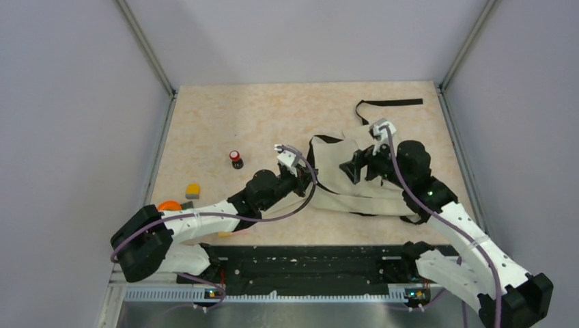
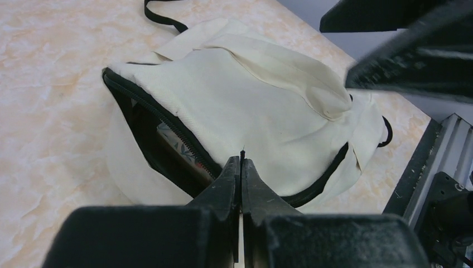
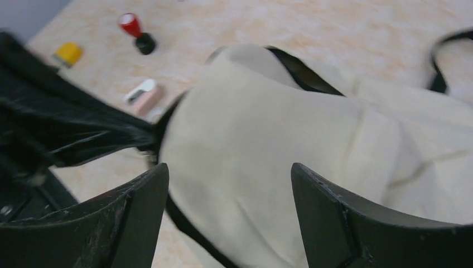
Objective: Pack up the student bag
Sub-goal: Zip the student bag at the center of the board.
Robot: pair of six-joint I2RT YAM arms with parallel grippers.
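Student bag (image 3: 279, 139) lies under parted right fingers (image 3: 134, 223).

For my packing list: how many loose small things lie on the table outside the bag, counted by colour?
red-and-black item: 1
yellow block: 1
orange item, partly hidden: 1
pink-and-white item: 1
yellow-and-pink item: 1
Total: at least 5
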